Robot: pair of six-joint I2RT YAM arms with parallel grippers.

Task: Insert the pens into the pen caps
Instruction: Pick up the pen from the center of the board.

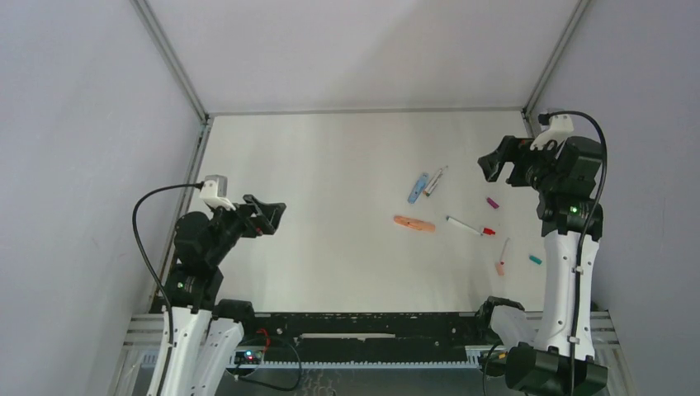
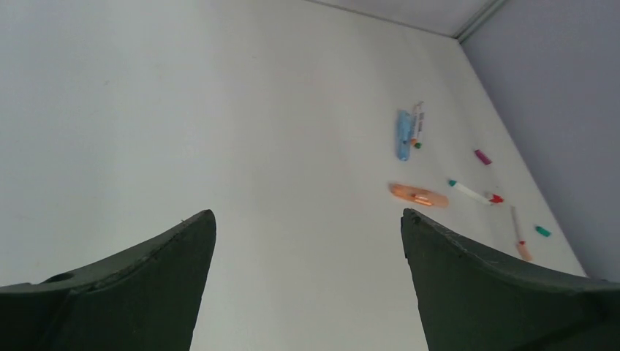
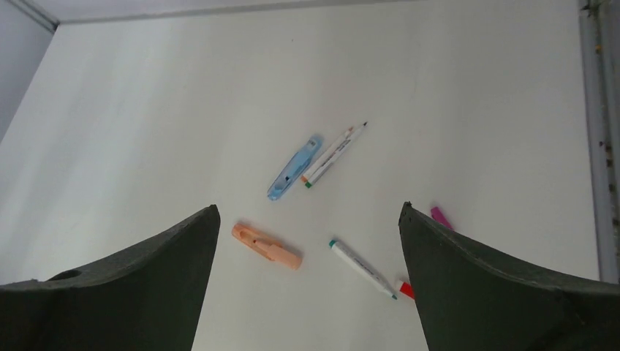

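Nothing to read out here, folks: no lettering, brand or number legible on the white pen (image 3: pixel 362 268), the light blue cap (image 3: pixel 294 167) or the table (image 3: pixel 146 110).

table (image 1: pixel 330 165): white, matte
walls (image 1: pixel 66 124): pale grey, alu posts (image 1: pixel 169 58) at corners
near edge: black rail (image 1: pixel 371 317), sm. board (image 1: pixel 248 357) w/ lit LEDs

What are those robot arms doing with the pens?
Nothing yet. The left gripper and the right gripper both hang open and empty above the table. The pens and small coloured caps lie scattered on the table's right side, nearer the right arm. No pen has been picked up.
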